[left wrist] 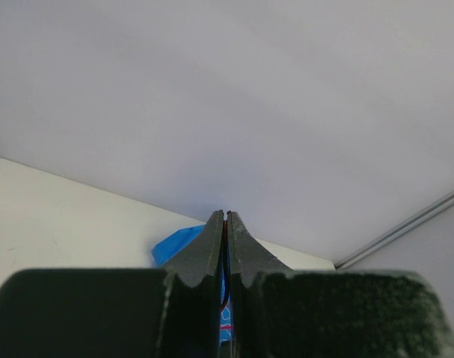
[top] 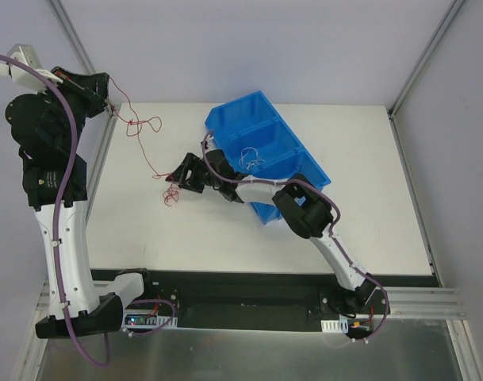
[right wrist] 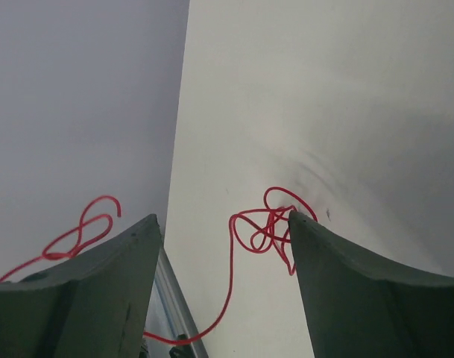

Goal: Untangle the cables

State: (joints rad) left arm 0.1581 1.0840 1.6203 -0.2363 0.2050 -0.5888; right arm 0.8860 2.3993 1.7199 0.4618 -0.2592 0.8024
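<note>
The biggest thing is the white table (top: 368,198), and only the top view shows all of it. The left arm (top: 63,214) stands tall at the left side. The right arm (top: 320,226) reaches low across the table from the right. A blue bin (top: 229,119) with a few boxes inside sits at the back of the table, and thin white cables (top: 251,157) lie in one of its boxes. The right wrist view does not show the bin, and the left wrist view shows just a blue corner of it. The left gripper (top: 108,103) is by the back left corner of the table. From above you cannot see how its jaws stand. The left wrist view shows them pressed tight together with a thin bit of red between them, so they are pinching the red cable (top: 142,123). The top view shows this cable going from that gripper, through some loops, down to a small tangle (top: 171,195) on the table. The right gripper (top: 174,178) is right at that tangle. The right wrist view shows what the top view cannot: its jaws are wide apart and hold nothing. The tangle lies on the table, touching the tip of one finger (right wrist: 309,246), and the other finger is well off to the side.
</note>
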